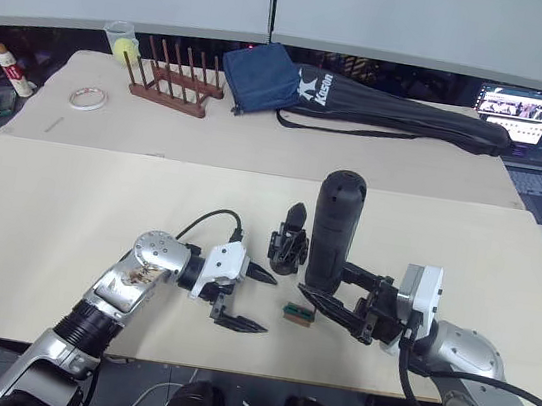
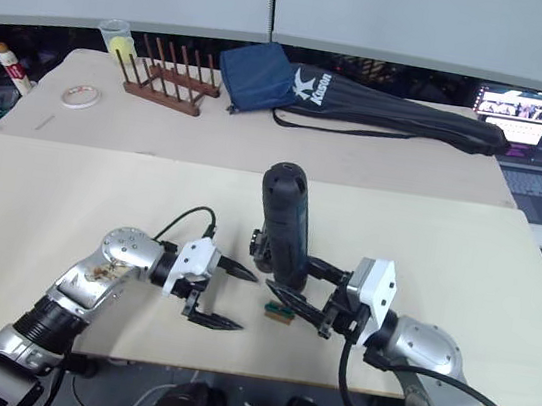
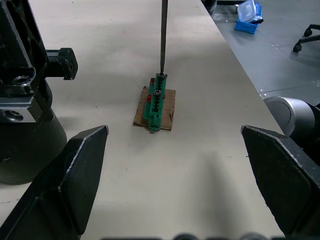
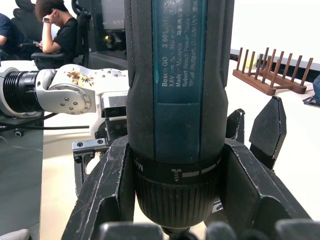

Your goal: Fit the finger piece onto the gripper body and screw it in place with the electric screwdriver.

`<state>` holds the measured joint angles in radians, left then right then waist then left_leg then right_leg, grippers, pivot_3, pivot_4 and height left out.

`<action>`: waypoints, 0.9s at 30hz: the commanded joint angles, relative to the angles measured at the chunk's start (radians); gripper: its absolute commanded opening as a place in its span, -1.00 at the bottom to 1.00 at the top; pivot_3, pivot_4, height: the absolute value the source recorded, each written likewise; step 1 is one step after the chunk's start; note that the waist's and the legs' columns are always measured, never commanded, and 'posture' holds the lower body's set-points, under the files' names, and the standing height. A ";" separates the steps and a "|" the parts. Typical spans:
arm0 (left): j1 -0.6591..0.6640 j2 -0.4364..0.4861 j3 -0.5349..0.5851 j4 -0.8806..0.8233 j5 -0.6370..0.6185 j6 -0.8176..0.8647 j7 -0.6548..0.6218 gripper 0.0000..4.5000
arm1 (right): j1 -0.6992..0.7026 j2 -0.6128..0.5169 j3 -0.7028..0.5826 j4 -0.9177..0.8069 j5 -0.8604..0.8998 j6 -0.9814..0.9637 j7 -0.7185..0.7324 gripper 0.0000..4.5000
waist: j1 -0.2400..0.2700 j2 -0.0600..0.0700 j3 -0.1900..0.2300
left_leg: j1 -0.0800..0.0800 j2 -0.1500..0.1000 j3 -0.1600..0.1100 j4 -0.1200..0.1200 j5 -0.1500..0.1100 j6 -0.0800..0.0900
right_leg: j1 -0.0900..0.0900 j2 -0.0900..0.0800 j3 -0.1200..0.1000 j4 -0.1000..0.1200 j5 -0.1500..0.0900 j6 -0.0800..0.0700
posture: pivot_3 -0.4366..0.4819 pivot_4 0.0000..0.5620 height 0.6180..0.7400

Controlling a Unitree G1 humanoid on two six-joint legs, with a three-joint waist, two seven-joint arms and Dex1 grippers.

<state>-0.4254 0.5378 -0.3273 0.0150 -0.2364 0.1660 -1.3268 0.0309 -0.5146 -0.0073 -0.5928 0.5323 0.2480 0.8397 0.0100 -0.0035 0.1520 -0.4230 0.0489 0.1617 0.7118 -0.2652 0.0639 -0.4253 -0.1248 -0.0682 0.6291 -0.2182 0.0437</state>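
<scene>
Right pincer (image 1: 334, 295): clamped around the lower end of the electric screwdriver (image 1: 334, 227), one finger on each side of the barrel, seen close in the right wrist view.
Electric screwdriver: stood upright over the worktop (image 1: 66, 225), bit pointing down; in the left wrist view the thin metal bit (image 3: 163, 35) met the top end of the green block (image 3: 156, 107).
Green block: lay on a small brown scrap on the worktop, just in front of the screwdriver and between the two pincers.
Left pincer (image 1: 257, 300): wide open, holding nothing, its two fingertips spread well apart and aimed toward the green block; it hovered low over the worktop, near the gripper body.
Gripper body (image 1: 288, 244): sat on the worktop just beside the screwdriver on the robot's left, its pointed prong sticking up; in the left wrist view its rounded base showed at the edge.
Finger piece: could not be told apart from the gripper body in these views.
Back worktop: a wooden peg rack (image 1: 173, 83), a roll of tape (image 1: 88, 98), a blue pouch (image 1: 261, 78) and a long black bag (image 1: 404, 116) lay well away from the work.
Laptop (image 1: 530, 123): open at the far right.
Background: a person (image 4: 59, 32) sat in the distance in the right wrist view.
</scene>
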 commanded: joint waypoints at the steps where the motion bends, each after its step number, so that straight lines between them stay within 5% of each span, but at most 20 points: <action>1: -0.015 -0.004 0.004 -0.011 -0.004 -0.016 -0.002 1.00 | -0.011 0.004 -0.004 -0.055 0.018 -0.030 -0.004 -0.16 | 0.000 0.000 0.000 | 0.000 0.000 0.000 0.000 0.000 0.000 | 0.000 0.000 0.000 0.000 0.000 0.000 | -0.05 -0.47 1.00; 27: -0.022 0.001 0.009 -0.007 -0.005 -0.014 -0.005 1.00 | -0.032 0.026 0.018 -0.020 -0.014 -0.047 -0.019 -0.16 | 0.000 0.000 0.000 | 0.000 0.000 0.000 0.000 0.000 0.000 | 0.000 0.000 0.000 0.000 0.000 0.000 | -0.05 -0.47 1.00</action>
<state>-0.4316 0.5384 -0.3273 0.0151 -0.2364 0.1661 -1.3269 0.0142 -0.4967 0.0205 -0.5853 0.5112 0.2457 0.8239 0.0100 -0.0035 0.1520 -0.4229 0.0488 0.1617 0.7118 -0.2651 0.0636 -0.4253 -0.1248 -0.0682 0.6291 -0.2182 0.0437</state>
